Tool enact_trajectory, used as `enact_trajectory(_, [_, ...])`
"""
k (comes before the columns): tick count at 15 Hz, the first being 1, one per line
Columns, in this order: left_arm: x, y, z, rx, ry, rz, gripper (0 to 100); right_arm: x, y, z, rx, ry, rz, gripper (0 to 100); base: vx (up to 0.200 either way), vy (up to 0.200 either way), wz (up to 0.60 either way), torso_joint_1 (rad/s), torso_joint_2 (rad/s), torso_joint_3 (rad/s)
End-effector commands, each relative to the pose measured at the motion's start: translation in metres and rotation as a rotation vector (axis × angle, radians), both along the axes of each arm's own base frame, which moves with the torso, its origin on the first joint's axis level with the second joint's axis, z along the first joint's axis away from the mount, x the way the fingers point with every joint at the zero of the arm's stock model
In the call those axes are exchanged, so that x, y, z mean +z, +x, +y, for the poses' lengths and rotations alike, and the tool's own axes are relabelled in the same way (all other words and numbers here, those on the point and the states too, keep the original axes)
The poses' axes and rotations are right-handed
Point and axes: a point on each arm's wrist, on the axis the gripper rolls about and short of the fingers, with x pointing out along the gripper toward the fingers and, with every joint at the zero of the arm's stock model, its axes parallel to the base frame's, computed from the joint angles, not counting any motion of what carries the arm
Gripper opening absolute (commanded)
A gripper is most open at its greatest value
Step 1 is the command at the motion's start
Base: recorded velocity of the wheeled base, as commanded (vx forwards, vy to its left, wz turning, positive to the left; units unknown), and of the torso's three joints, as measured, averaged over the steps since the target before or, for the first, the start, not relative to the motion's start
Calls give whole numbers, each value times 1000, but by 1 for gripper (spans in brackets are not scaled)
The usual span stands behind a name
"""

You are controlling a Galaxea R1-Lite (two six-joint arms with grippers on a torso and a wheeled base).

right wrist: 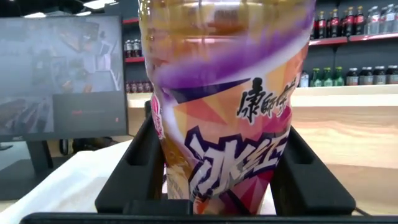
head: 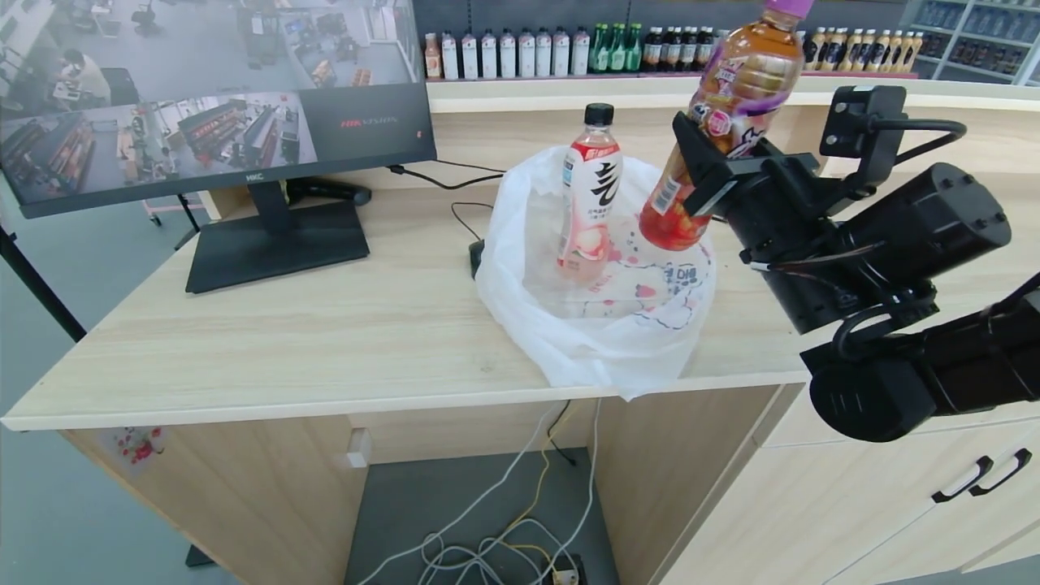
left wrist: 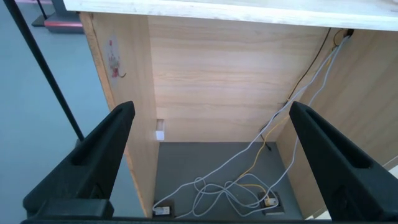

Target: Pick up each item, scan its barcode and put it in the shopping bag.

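1. Head view: the right gripper is clamped on the lower half of the amber plastic tea bottle with a purple-and-orange label, held in the air above the pale wooden counter.
2. Long axis: the bottle is tilted, with its purple cap up and toward the robot's right and its base down toward the white plastic shopping bag.
3. Governing relation: the base hangs over the right part of the bag's open mouth, near the pink drink bottle with a black cap standing upright inside.
4. Judgement: lowering base-first seems to suit, keeping away from the pink bottle.
5. Left wrist view: the left gripper, jaws wide apart and empty, sits in front of the counter at about table-top height, facing loose cables, well apart from the bag.
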Motion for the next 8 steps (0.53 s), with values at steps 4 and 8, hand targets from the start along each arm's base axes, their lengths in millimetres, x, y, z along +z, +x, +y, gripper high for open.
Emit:
enact_trajectory(4, [0,0,0,0,-1,0,100,-25,18,9,10,-74,30,0,0,0,0,0,0,0])
enact_trajectory(8, [0,0,0,-1,-1,0,100,-42,31,15,9,-92,62,0,0,0,0,0,0,0])
